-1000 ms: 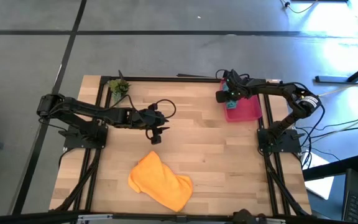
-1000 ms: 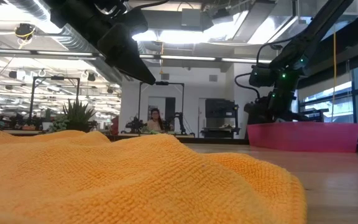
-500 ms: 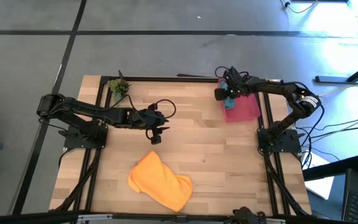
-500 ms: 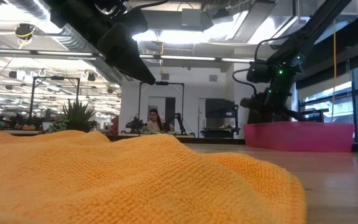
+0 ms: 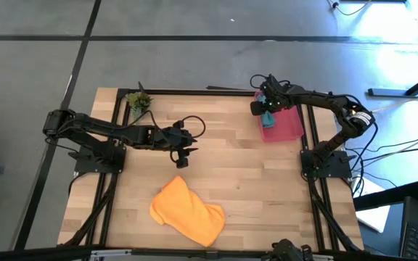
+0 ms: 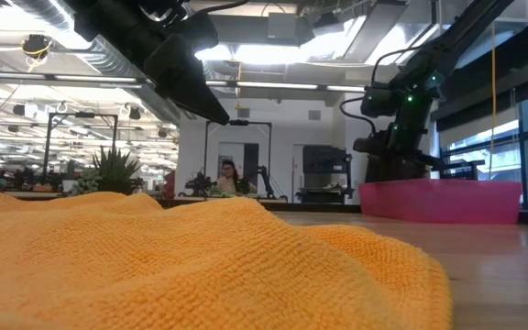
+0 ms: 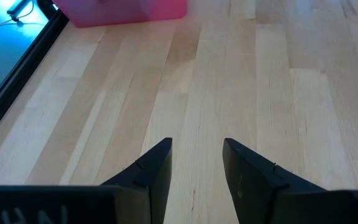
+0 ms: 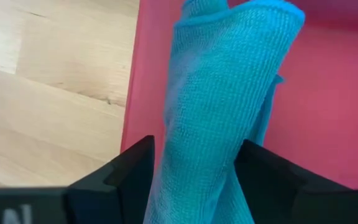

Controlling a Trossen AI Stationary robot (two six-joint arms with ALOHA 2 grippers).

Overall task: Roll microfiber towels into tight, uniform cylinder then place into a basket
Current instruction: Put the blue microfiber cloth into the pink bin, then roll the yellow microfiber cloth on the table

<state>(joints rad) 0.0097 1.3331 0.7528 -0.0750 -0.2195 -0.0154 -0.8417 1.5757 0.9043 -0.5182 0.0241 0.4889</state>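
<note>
My right gripper (image 5: 264,109) is at the table's far right, over the left part of the red-pink basket (image 5: 289,125), open above the teal towel (image 8: 229,93). The towel is bunched into a rough roll and also shows in the high view (image 5: 268,119). The orange towel (image 5: 187,210) lies crumpled on the table near the front edge and fills the foreground of the low view (image 6: 200,266). My left gripper (image 5: 182,150) hangs open and empty above the table's middle, as the left wrist view (image 7: 196,163) shows. My right gripper has let go of the teal towel, its two fingers (image 8: 129,171) apart on either side of the bunched, several-layered body (image 8: 194,155) of the roll. The towel reaches out past the fingertips over the basket's floor (image 8: 328,112).
A small green plant (image 5: 138,101) stands at the table's far left corner. The basket stands at the far right corner, also in the low view (image 6: 443,202) and the left wrist view (image 7: 129,9). Bare wood lies between the orange towel and the basket.
My right gripper has risen a little and moved slightly toward the table's far edge, opening wider and leaving the teal towel in the basket.
</note>
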